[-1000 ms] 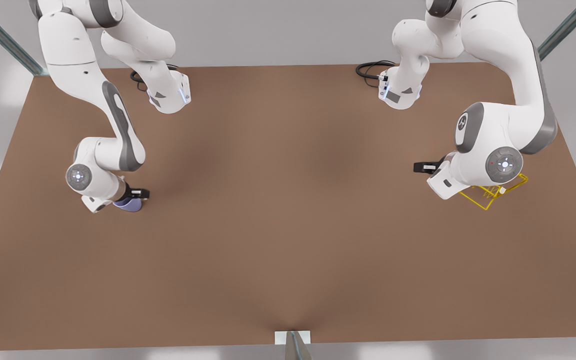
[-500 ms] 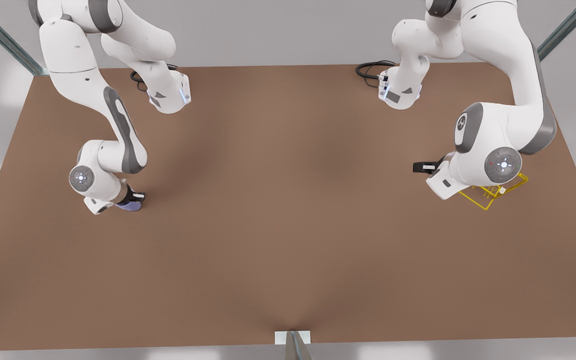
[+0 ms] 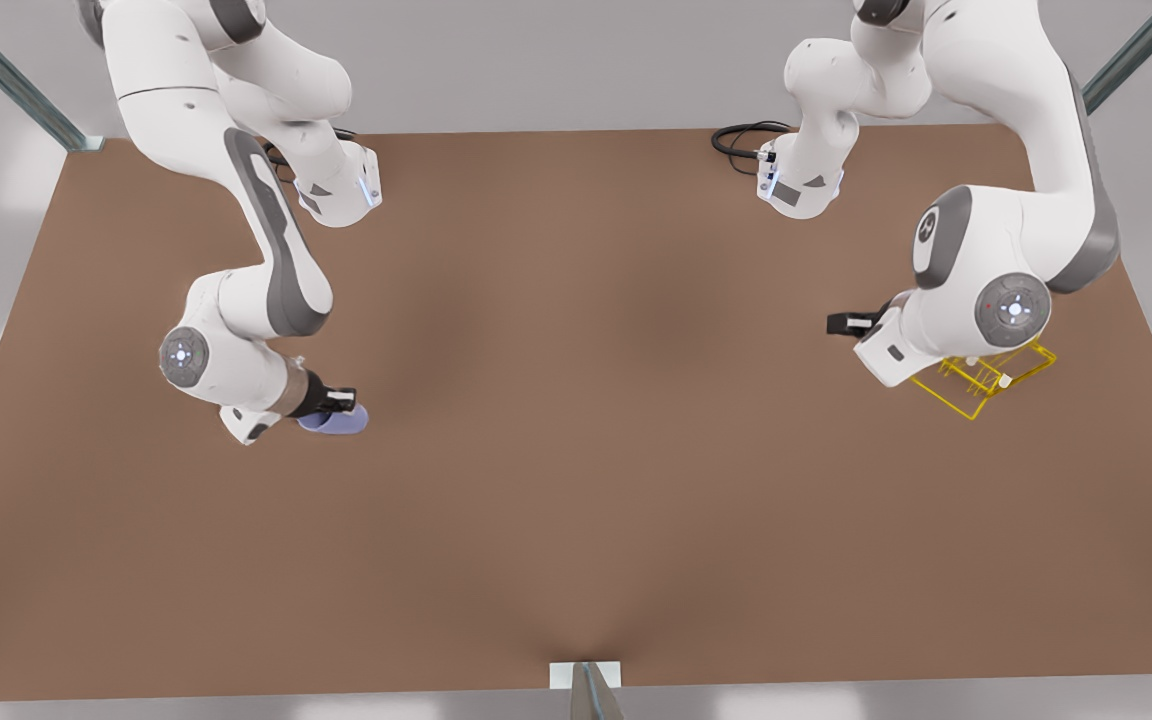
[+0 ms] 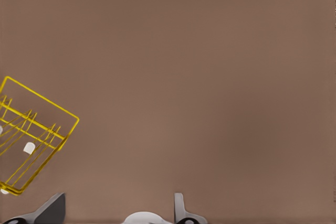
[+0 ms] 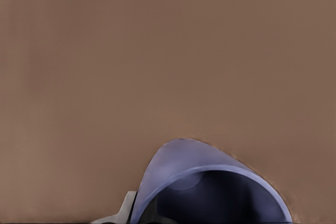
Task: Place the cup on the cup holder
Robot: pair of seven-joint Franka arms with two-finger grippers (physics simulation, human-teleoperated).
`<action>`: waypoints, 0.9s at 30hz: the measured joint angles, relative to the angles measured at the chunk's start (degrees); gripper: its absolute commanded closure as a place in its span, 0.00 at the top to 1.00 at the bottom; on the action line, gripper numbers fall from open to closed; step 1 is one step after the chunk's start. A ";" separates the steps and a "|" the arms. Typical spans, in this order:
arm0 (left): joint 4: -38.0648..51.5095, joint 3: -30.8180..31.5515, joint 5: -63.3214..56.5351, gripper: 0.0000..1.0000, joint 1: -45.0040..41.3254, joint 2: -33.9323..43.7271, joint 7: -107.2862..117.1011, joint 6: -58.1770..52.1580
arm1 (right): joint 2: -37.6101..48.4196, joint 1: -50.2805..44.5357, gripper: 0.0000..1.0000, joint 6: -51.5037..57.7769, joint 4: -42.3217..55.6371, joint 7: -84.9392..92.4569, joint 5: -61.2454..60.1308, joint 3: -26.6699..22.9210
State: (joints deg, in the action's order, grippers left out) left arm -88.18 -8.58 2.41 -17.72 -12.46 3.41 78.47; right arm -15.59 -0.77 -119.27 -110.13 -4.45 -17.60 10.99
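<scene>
Two grippers divide the work: the right gripper (image 3: 336, 408), at the table's (image 3: 576, 450) nine o'clock, apparently clamps the cup (image 3: 336, 421) for carrying, while the left gripper (image 4: 119, 211) waits spread wide beside the cup holder (image 3: 981, 385) at three o'clock.

arm hides part of the cup holder (image 3: 976, 385); picture's edge crops the cup (image 5: 210, 192).

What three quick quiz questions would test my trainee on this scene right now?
1. True or false: the cup already sits on the cup holder.
2. Which end effector grips the cup? A) left B) right
3. Fill in: the left end effector hovers open beside the ____.
Key: 1 false; 2 B, the right end effector; 3 cup holder.
</scene>
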 measured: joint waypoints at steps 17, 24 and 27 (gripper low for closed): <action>0.09 0.09 -0.94 1.00 -0.28 -0.50 0.07 -0.19 | -45.64 -29.88 0.21 -14.78 56.07 -21.78 -29.83 13.00; 0.09 0.08 -0.96 1.00 -0.27 -0.76 0.10 -0.19 | -64.35 -41.64 0.21 -28.81 77.41 -30.14 -28.78 16.64; 0.09 0.10 -0.97 1.00 -0.28 -0.78 0.11 -0.17 | -67.71 -43.53 0.21 -32.00 80.36 -32.76 -26.70 16.88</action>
State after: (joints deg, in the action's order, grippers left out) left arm -88.09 -8.48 1.44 -18.00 -13.24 3.52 78.30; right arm -83.29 -44.30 -151.27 -29.77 -37.21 -44.30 27.87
